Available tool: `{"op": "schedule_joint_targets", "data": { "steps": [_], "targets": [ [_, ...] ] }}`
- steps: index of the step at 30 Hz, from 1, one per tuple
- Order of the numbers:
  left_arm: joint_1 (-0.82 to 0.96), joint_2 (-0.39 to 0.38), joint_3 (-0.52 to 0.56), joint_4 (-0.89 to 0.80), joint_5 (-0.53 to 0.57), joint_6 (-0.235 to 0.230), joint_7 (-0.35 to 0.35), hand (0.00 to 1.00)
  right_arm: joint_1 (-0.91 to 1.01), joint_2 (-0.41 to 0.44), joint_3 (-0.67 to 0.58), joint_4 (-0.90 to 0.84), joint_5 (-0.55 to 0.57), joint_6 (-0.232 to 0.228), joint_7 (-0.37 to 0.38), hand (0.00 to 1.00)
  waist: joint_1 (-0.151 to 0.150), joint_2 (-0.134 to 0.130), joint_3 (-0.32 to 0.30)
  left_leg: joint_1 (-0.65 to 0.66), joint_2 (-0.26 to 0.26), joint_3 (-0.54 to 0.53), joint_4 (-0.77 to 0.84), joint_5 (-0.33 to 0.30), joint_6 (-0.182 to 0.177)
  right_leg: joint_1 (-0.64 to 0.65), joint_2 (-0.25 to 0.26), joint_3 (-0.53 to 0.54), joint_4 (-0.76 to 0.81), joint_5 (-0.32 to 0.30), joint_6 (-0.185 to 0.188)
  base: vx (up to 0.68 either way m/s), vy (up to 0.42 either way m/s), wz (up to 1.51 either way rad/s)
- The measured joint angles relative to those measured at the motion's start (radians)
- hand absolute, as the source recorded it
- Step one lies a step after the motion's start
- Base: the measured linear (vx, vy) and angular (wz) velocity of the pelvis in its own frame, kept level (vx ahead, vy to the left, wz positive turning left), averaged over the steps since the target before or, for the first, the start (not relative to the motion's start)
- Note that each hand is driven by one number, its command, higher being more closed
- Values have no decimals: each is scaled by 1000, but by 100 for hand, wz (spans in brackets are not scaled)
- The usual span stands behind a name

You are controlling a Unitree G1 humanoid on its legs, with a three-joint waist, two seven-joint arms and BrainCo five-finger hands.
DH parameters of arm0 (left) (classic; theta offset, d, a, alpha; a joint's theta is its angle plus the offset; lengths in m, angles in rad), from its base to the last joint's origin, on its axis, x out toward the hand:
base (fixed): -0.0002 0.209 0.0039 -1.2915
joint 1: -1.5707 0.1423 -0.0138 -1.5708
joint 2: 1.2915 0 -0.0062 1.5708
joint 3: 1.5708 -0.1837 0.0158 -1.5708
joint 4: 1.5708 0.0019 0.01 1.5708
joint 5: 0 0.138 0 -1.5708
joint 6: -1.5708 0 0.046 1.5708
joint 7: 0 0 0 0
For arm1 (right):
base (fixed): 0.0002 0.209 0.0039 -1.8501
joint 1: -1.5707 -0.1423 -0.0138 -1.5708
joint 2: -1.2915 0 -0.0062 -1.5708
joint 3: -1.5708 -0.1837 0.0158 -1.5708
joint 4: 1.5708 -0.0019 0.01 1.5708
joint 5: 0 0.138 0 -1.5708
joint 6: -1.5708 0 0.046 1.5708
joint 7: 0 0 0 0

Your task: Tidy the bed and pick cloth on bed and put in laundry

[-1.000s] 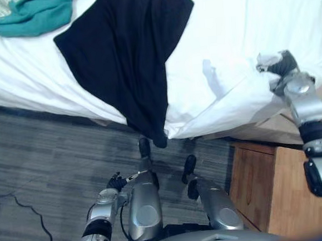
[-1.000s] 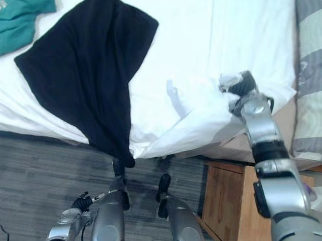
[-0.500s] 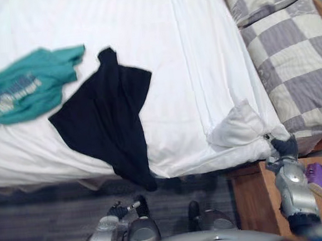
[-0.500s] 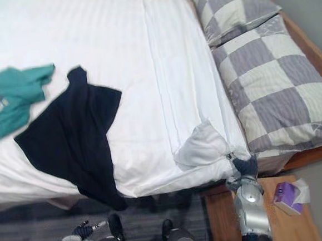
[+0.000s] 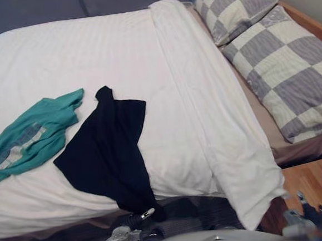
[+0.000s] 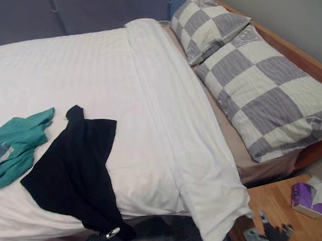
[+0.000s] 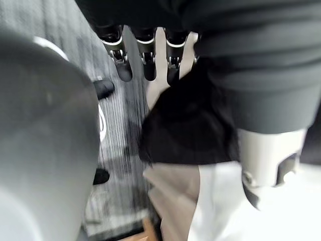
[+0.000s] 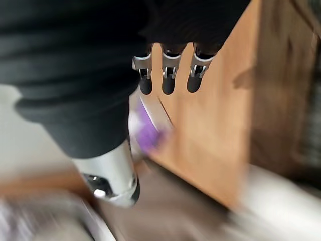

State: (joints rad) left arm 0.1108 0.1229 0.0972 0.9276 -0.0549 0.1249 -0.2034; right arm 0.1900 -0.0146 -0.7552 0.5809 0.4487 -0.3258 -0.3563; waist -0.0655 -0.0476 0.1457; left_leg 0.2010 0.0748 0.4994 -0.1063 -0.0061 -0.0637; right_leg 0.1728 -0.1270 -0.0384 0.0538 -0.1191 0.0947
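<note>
Though barely in head views, left hand, right hand both open, empty; black cloth overhangs bed edge

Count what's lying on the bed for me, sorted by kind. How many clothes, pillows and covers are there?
Clothes: 2, the teal top and the black garment
Pillows: 2, the near checked pillow and the far checked pillow
Covers: 1, the white duvet
Total: 5

two checked pillows side by side, purple box on wooden nightstand — grey plank floor below
</note>
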Motion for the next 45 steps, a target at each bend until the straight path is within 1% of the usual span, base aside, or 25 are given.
{"op": "schedule_joint_targets", "data": {
  "steps": [1,3,5,6,9,12,13,14,15,16,18,19,21,23,25,26,27,28,30,33,34,36,37,41,45],
  "targets": [
    [3,0,1,0,0,1,-6,0,3,-19,-17,-20,-20,-1,-16,0,0,3,-2,3,2,3,0,-2,-1,-1,0,0,3,1,1,40,20,-13],
    [13,1,4,-1,-4,5,-19,0,1,-106,-81,-107,-150,-5,-108,0,-2,15,-10,5,6,10,0,-7,-3,-12,3,-1,21,1,1,15,14,-9],
    [23,0,3,-2,-13,9,-19,0,-6,-169,-106,-181,-203,-10,-159,0,-6,20,-22,5,6,10,0,-12,-6,-15,3,-1,24,1,1,0,0,0],
    [30,0,3,-2,-14,10,-19,0,-17,-196,-110,-212,-222,-12,-171,100,-10,23,-31,2,7,10,0,-13,-6,-19,4,-1,25,1,1,0,0,0],
    [43,1,-1,0,-36,13,-15,0,-75,-237,-100,-281,-214,-39,-132,100,-27,24,-45,-6,5,6,0,-13,-6,-26,3,-1,26,0,0,-13,-3,0],
    [47,1,-14,0,-56,16,-4,0,-122,-237,-29,-353,-71,-52,42,100,-29,28,-48,-7,-3,-3,0,-9,-3,-27,1,-1,24,-9,-9,-50,-7,-2],
    [47,0,-24,1,-60,16,6,0,-126,-237,14,-376,3,-53,115,100,-29,29,-48,-8,-8,-6,0,-7,-1,-27,-3,-1,23,-14,-9,-50,5,4],
    [48,-1,-38,5,-79,17,14,0,-133,-234,65,-398,96,-49,212,100,-29,35,-52,-8,-15,-13,0,-1,8,-28,-10,-3,23,-24,-7,-34,21,13],
    [48,-3,-55,7,-86,17,16,0,-144,-227,99,-406,175,-42,300,100,-31,43,-58,-7,-21,-20,0,1,10,-29,-14,-7,24,-27,-5,-11,24,15],
    [48,-4,-61,7,-88,17,16,0,-150,-224,113,-407,212,-36,342,100,-30,48,-62,-6,-23,-23,0,2,12,-29,-16,-7,24,-28,-5,3,29,17],
    [50,-5,-76,7,-96,17,17,0,-170,-194,183,-407,333,-7,495,100,-27,57,-64,-12,-29,-43,0,5,17,-27,-21,-21,20,-29,-4,-10,19,20],
    [51,-3,-80,7,-103,17,17,0,-174,-183,204,-407,358,1,524,100,-26,57,-64,-14,-30,-47,0,6,18,-26,-21,-25,19,-29,-4,-17,14,18],
    [53,3,-98,7,-122,17,19,0,-194,-148,294,-410,446,43,623,100,-24,59,-65,-27,-37,-64,1,11,26,-28,-24,-39,15,-29,-4,-12,26,20],
    [50,2,-115,5,-124,16,23,0,-201,-146,348,-418,521,70,674,100,-23,63,-67,-56,-43,-92,1,19,34,-42,-31,-68,16,-29,-2,0,16,42],
    [42,3,-136,4,-130,16,31,0,-255,-146,382,-418,598,88,704,100,-22,74,-58,-97,-49,-110,2,32,44,-74,-36,-82,26,-25,0,-28,11,36],
    [23,2,-151,2,-131,16,37,0,-317,-151,391,-420,645,90,712,100,-23,86,-34,-123,-46,-118,3,42,51,-103,-40,-85,41,-24,2,-98,10,26],
    [5,4,-170,-1,-134,14,36,0,-393,-164,396,-420,681,90,714,100,-23,98,5,-150,-47,-125,6,54,57,-134,-43,-86,60,-23,2,-114,10,23],
    [-5,4,-176,-2,-147,12,36,0,-434,-172,397,-421,695,89,713,100,-23,104,24,-169,-48,-126,7,60,60,-153,-45,-86,69,-23,2,-151,17,20],
    [-53,5,-176,-11,-196,-23,32,0,-574,-230,406,-421,728,85,706,100,-5,124,114,-238,-48,-129,7,87,73,-236,-47,-84,110,-20,0,-177,7,14],
    [-80,6,-172,-26,-241,-60,13,0,-653,-266,409,-425,748,84,704,100,11,134,179,-293,-50,-129,8,104,80,-304,-53,-84,147,-21,0,-120,6,11],
    [-86,3,-165,-50,-254,-76,4,0,-672,-266,414,-453,758,85,705,100,23,138,216,-311,-56,-126,8,107,82,-339,-60,-79,180,-30,0,-87,17,7],
    [-92,-1,-164,-60,-279,-94,-9,0,-674,-267,421,-496,763,90,705,100,27,141,230,-349,-66,-126,8,108,83,-397,-75,-76,227,-49,5,-53,25,11],
    [-101,-3,-161,-80,-289,-109,-19,0,-688,-268,428,-530,769,92,699,100,27,143,252,-384,-76,-125,8,114,85,-452,-88,-72,269,-62,6,-35,27,10],
    [-147,-35,-154,-83,-322,-128,-22,0,-748,-273,459,-551,797,88,661,100,31,151,292,-473,-90,-119,9,138,97,-575,-107,-57,334,-75,7,-36,13,9],
    [-212,-80,-153,-115,-359,-160,-21,0,-753,-270,459,-532,812,55,636,100,52,149,358,-539,-86,-94,46,137,91,-655,-117,-39,379,-78,2,-22,-20,-2]
  ]
}}
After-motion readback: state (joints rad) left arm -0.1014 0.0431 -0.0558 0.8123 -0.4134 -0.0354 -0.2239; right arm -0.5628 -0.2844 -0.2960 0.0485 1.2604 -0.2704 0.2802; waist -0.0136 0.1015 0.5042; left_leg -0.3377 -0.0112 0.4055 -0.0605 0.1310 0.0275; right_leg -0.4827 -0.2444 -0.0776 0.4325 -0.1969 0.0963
